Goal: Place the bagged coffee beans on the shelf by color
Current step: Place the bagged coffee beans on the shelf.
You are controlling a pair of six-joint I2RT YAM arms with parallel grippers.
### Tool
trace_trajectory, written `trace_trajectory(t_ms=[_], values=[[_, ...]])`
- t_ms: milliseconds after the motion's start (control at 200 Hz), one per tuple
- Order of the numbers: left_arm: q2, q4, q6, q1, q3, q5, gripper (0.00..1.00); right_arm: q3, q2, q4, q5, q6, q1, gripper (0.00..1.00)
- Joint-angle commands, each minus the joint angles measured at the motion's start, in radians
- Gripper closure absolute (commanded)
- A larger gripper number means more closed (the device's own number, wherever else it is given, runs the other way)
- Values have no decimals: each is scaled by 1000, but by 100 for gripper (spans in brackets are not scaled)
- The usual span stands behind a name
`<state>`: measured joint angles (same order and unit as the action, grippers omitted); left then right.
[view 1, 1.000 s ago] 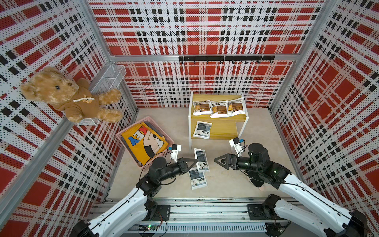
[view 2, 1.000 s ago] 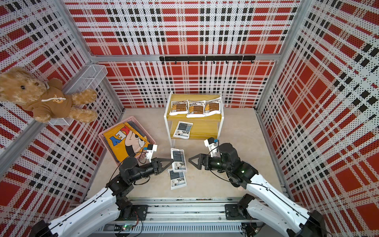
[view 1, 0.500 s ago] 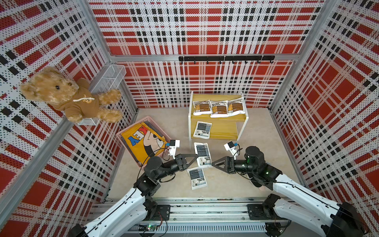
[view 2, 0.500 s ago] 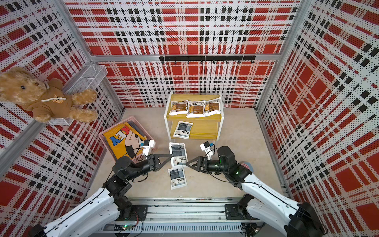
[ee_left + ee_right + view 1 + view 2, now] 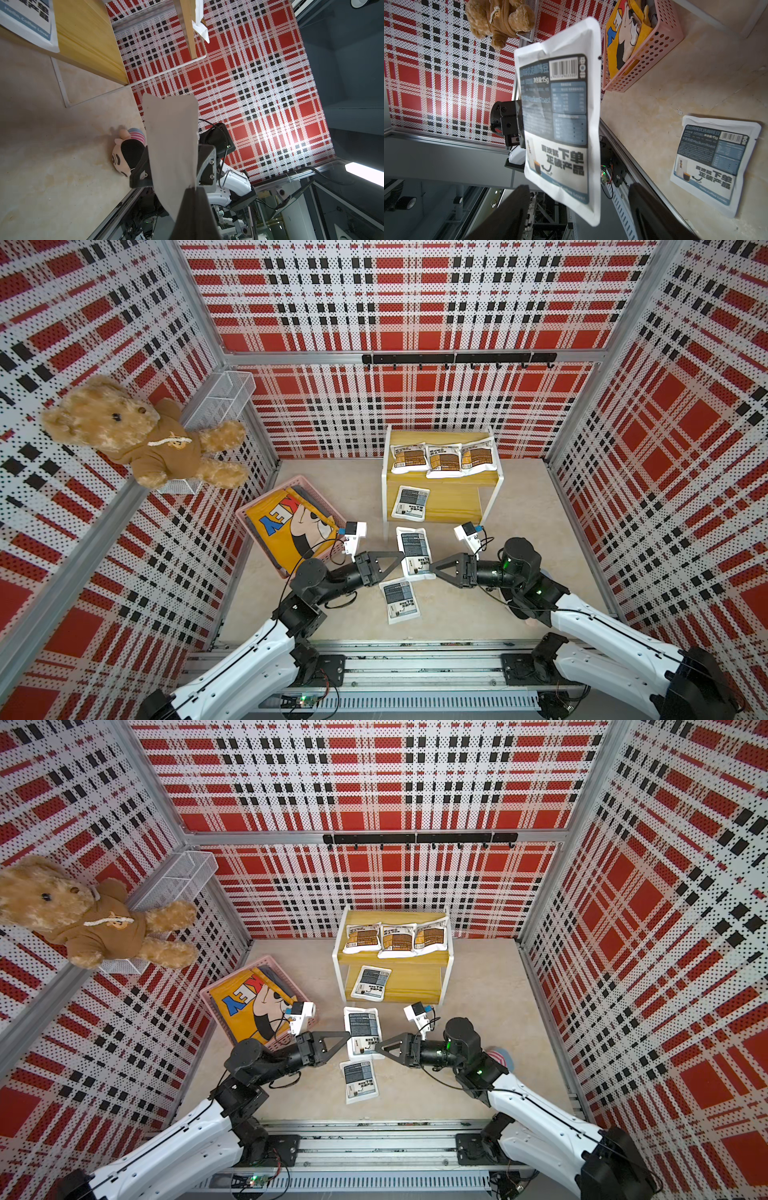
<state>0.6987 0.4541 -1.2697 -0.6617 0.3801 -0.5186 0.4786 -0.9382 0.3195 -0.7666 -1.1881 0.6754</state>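
Observation:
My left gripper [image 5: 402,558] [image 5: 348,1038] is shut on the edge of a grey-panel bag of coffee beans [image 5: 413,547] [image 5: 363,1029], holding it off the floor between both arms. In the left wrist view its blank back [image 5: 170,145] rises from the shut gripper [image 5: 194,188]. My right gripper [image 5: 432,568] [image 5: 579,188] is open, one finger on either side of the bag's lower corner [image 5: 560,116], not touching. Another grey bag [image 5: 400,599] [image 5: 712,162] lies on the floor. The shelf [image 5: 453,506] carries three brown bags [image 5: 444,460] on top and one grey bag [image 5: 410,502] below.
A pink basket [image 5: 259,508] with a yellow cartoon cloth stands left of the shelf, close to my left arm. A small striped plush toy [image 5: 128,149] lies on the floor behind my right arm. A teddy bear [image 5: 137,435] and a wire basket [image 5: 220,398] hang on the left wall.
The left gripper has carried the grey bag up and slightly toward the shelf. The right gripper has swung in leftward to the bag and its jaws have narrowed around the lower corner.

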Motion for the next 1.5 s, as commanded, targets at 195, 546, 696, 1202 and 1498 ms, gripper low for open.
trace_trajectory(t_ms=[195,546,696,1202,1498], values=[[5,53,-4,-10,-13,-7,100,9,2,45,13,3,9,31],[13,62,-4,-13,-26,-4,100,21,46,-1,30,31,9,50],[13,62,-5,-12,-30,-4,100,26,54,-24,40,43,9,66],[18,62,-15,3,-57,-4,100,43,70,-106,75,73,9,100],[-28,-114,39,74,-29,8,57,119,177,-342,284,142,10,100]])
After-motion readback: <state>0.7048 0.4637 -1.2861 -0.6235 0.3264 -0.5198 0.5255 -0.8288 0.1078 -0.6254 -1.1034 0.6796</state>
